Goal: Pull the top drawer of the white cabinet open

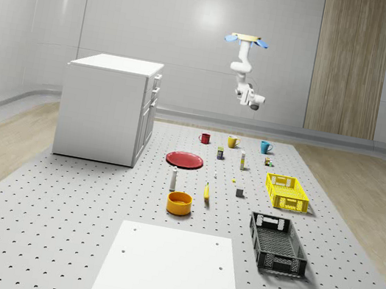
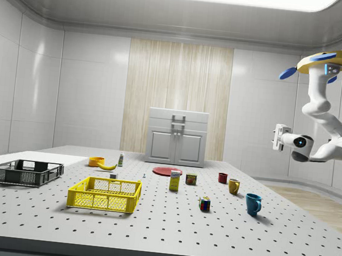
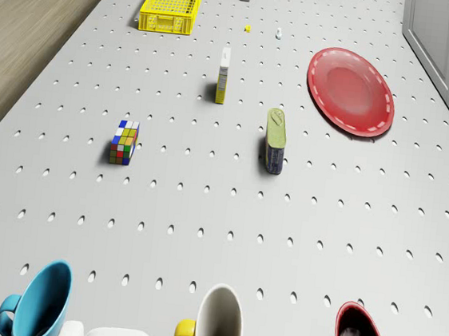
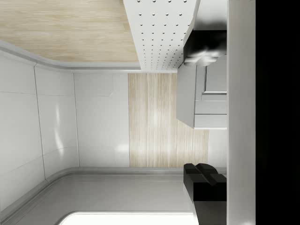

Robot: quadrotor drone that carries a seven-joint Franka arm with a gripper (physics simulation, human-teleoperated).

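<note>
In the whole-scene view, going near to far: a black crate (image 1: 277, 244) and orange bowl (image 1: 179, 203) low in the frame, a yellow crate (image 1: 286, 192) and red plate (image 1: 185, 160) mid-frame, then three mugs (image 1: 232, 142) in a row. The cabinet (image 1: 106, 107) stands at left centre, its top drawer (image 1: 156, 83) shut, front facing frame right. The drone (image 1: 246, 40) hovers above the mugs, upper centre, well apart from the cabinet. The hand (image 1: 246, 95) hangs near drawer height, pointing toward the cabinet; the drawer lies to frame left of it. Its fingers are spread, not pressed together. Judgement: approach not yet closed.
</note>
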